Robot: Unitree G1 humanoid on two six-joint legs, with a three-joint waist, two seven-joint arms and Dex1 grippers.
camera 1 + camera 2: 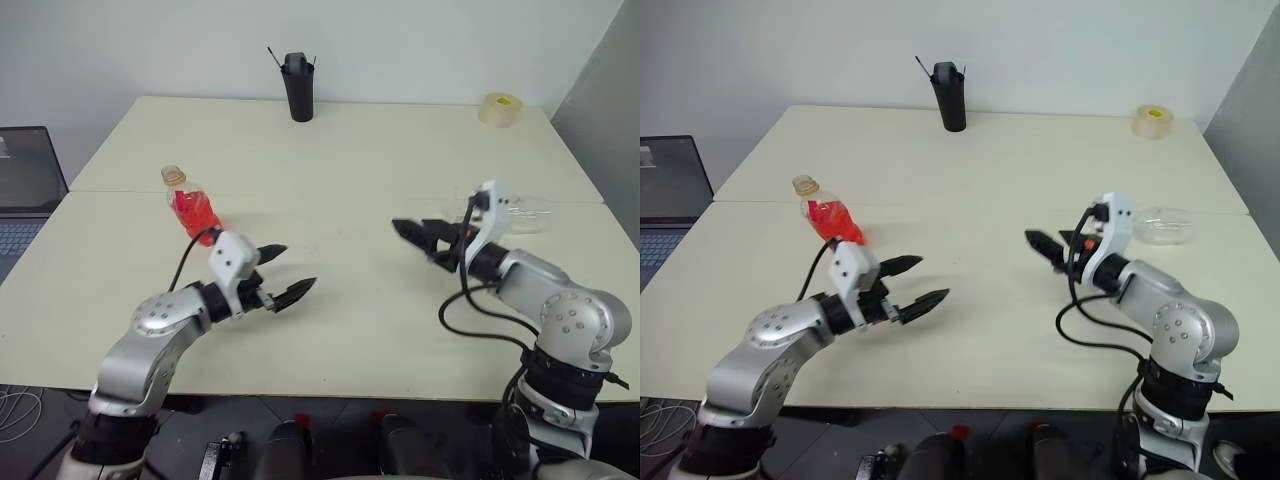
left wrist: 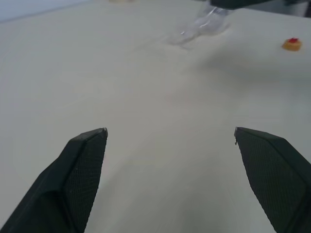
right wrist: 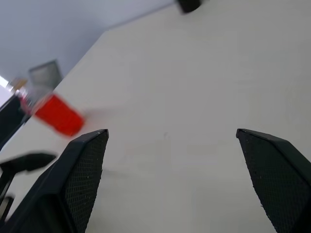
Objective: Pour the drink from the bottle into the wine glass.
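Observation:
The bottle (image 1: 192, 208) stands on the cream table's left half, holding the red drink (image 1: 197, 216) in its lower part. My left gripper (image 1: 297, 267) hovers open and empty just in front and to the right of it. My right gripper (image 1: 415, 240) is open and empty too, pointing left over the table's right half. Behind it the clear wine glass (image 1: 522, 212) seems to lie on its side on the table, also visible as the wine glass (image 2: 201, 26). A small yellow-and-red cap (image 2: 291, 43) lies on the table near it.
A tall black cup (image 1: 298, 88) with sticks stands at the table's far edge, and a roll of tape (image 1: 500, 108) sits at the far right corner. A laptop (image 1: 25, 185) rests off the left side. A seam (image 1: 380, 198) crosses the table.

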